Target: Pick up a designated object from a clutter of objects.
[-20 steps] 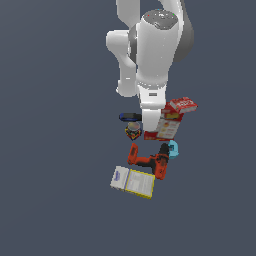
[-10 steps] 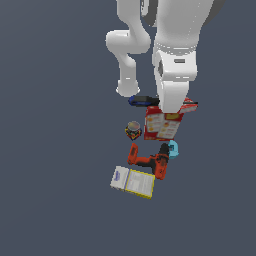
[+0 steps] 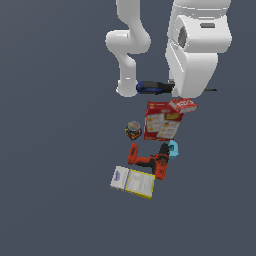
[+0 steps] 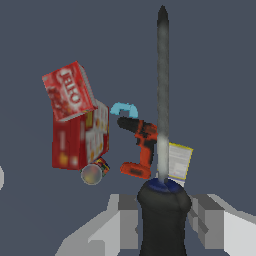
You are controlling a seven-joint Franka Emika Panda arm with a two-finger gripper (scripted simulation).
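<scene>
The screwdriver (image 4: 162, 115) has a blue-and-black handle (image 3: 150, 87) and a thin dark shaft. My gripper (image 4: 164, 220) is shut on the handle, with a grey finger (image 4: 125, 220) on either side. It holds the screwdriver in the air, well above the clutter and apart from it. In the exterior view the white arm (image 3: 197, 50) hides the gripper and the middle of the screwdriver; the shaft's tip (image 3: 212, 90) pokes out on the exterior view's right. The orange drill (image 3: 150, 161) lies on the floor below.
The clutter lies on the dark floor: red-orange cracker box (image 3: 161, 121), small red box (image 3: 183, 104) leaning on it, little can (image 3: 133, 129), teal item (image 3: 173, 148), white-yellow flat box (image 3: 133, 181). The wrist view also shows the drill (image 4: 139, 147) and cracker box (image 4: 80, 140).
My gripper has risen from the clutter toward the exterior camera, carrying the screwdriver up with it. The boxes, can and drill have stayed in place.
</scene>
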